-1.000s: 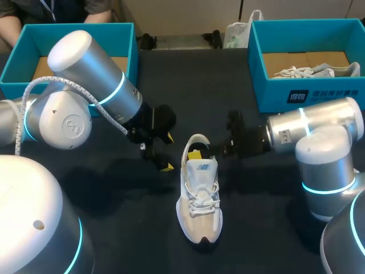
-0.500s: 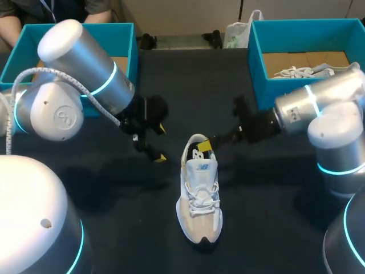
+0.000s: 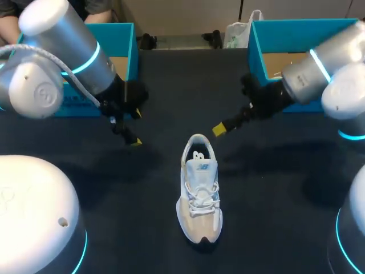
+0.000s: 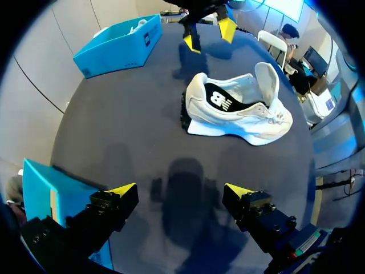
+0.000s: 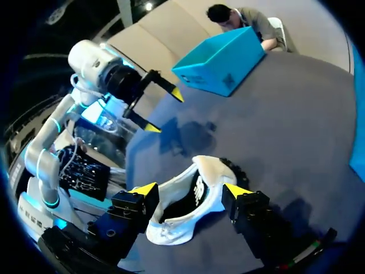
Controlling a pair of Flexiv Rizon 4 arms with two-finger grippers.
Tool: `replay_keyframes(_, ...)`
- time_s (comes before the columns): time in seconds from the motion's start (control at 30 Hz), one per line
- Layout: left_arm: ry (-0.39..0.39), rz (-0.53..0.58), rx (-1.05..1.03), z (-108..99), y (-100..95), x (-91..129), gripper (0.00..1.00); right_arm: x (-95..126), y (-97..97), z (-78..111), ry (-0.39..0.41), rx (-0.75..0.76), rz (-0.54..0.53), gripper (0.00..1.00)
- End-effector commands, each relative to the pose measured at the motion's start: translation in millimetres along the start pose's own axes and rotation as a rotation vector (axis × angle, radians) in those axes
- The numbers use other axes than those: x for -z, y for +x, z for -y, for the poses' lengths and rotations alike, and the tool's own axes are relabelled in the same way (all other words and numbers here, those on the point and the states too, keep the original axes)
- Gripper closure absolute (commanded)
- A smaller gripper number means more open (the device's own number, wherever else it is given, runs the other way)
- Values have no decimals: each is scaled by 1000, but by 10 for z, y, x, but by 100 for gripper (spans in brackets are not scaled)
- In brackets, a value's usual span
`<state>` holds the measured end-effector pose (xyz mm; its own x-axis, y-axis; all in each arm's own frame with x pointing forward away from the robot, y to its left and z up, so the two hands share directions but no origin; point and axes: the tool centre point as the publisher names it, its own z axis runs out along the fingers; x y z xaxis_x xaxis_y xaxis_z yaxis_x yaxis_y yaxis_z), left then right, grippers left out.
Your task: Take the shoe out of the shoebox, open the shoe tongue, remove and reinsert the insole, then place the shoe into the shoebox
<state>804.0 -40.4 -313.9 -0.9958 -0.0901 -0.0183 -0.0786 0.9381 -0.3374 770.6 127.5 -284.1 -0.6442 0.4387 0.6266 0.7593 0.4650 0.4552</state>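
Because the right arm crosses in front of it, the right shoebox (image 3: 302, 23) shows only parts of its walls and cardboard-lined inside, and its contents cannot be made out. The left shoebox (image 3: 126, 48) is likewise half covered by the left arm. Between them, out on the dark surface (image 3: 171, 74), the shoe (image 3: 199, 194) stands on its sole, well apart from both boxes. Its opening is dark inside, possibly the insole lying in place, though that is hard to tell. The left claw (image 3: 136, 128) hangs to one side of the heel, fingers spread and empty. The right claw (image 4: 209, 34) hangs to the other side, also spread wide with nothing in it.
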Motion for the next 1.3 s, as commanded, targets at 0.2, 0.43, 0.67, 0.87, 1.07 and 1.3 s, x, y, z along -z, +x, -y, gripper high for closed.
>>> replay_keyframes(0.2,2,-80,5,-234,-247,460,0,451,-145,-179,356,-122,201,29)
replay_keyframes(0.43,4,-115,8,-373,-375,716,0,495,-126,-304,415,-224,426,56)
replay_keyframes(0.67,9,-176,-149,-539,-492,1061,0,407,149,-322,337,-236,529,100)
replay_keyframes(0.87,-5,-173,-294,-684,-582,1240,0,357,358,-260,264,-255,543,100)
replay_keyframes(1.07,-5,-173,-294,-684,-582,1240,0,357,358,-260,264,-255,543,100)
replay_keyframes(1.3,-5,-173,-294,-684,-582,1240,0,357,358,-260,264,-255,543,100)
